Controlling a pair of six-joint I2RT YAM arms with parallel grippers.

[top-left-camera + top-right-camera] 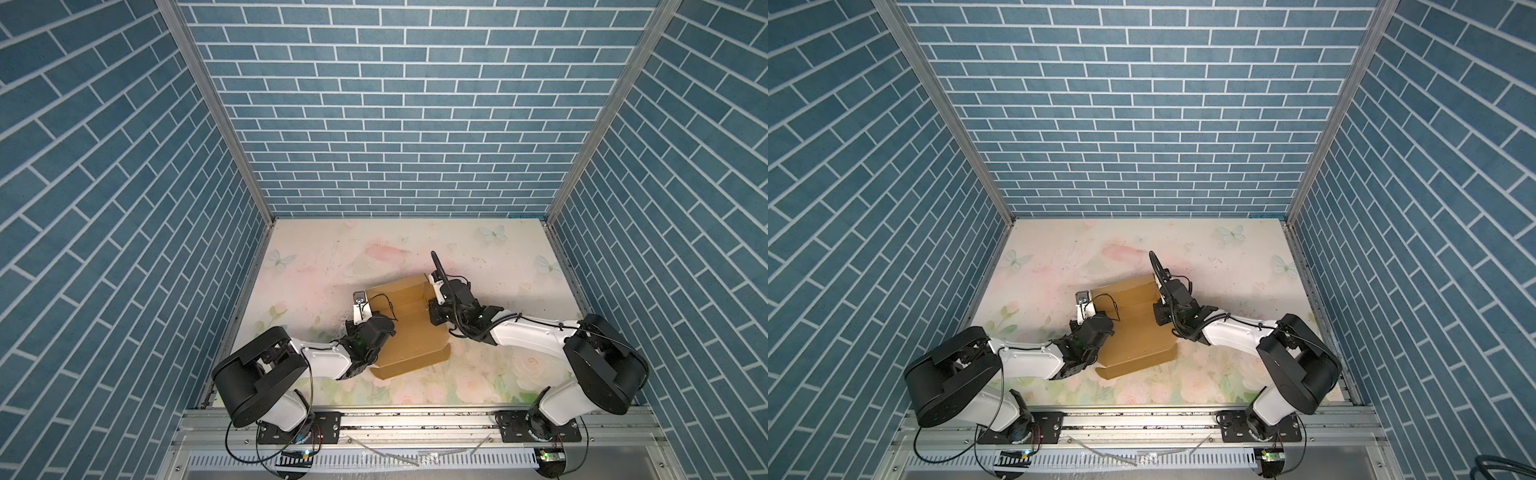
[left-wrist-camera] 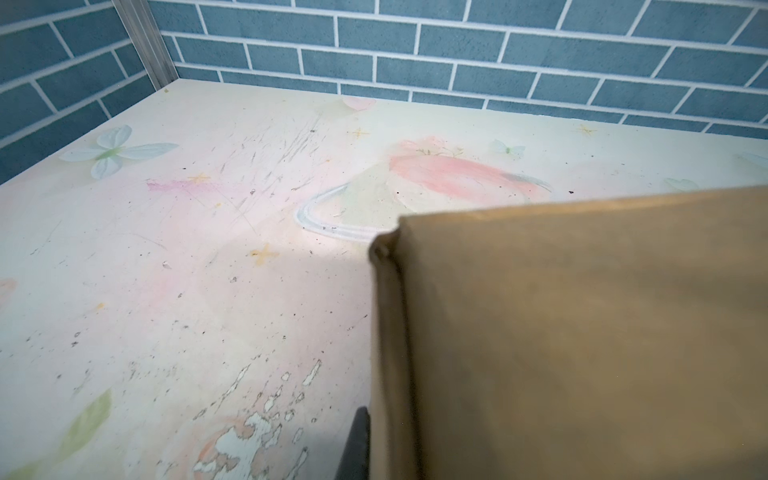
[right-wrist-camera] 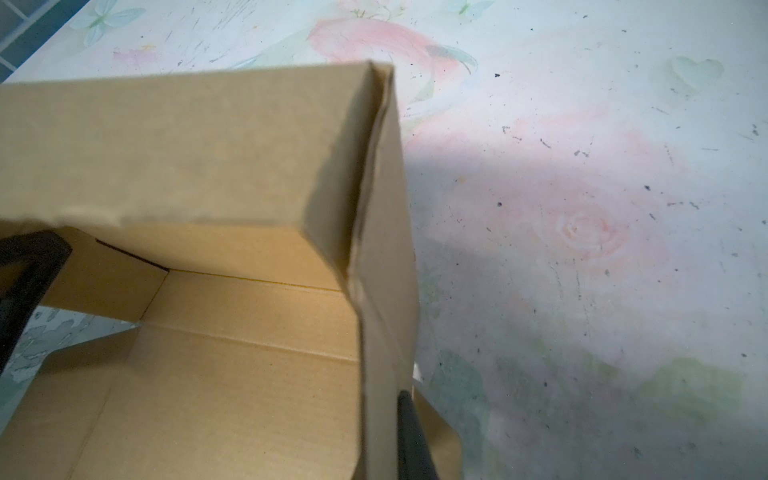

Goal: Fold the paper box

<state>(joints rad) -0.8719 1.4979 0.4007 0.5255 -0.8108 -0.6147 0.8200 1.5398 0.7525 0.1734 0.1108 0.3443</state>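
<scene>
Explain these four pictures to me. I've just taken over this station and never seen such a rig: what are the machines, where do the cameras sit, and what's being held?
Two small robot arms are mounted at the near edge of a flower-printed table. Two pictures come from a camera pair overhead, looking down at nearly the same scene. The other two come from each arm's wrist, looking past its hand. On the table lies the paper box, brown cardboard, half folded: far and side walls raised, near panel lying flat. The left hand seems pinched shut on the box's left wall, and the right hand on its right wall. Only one dark finger of each shows.
</scene>
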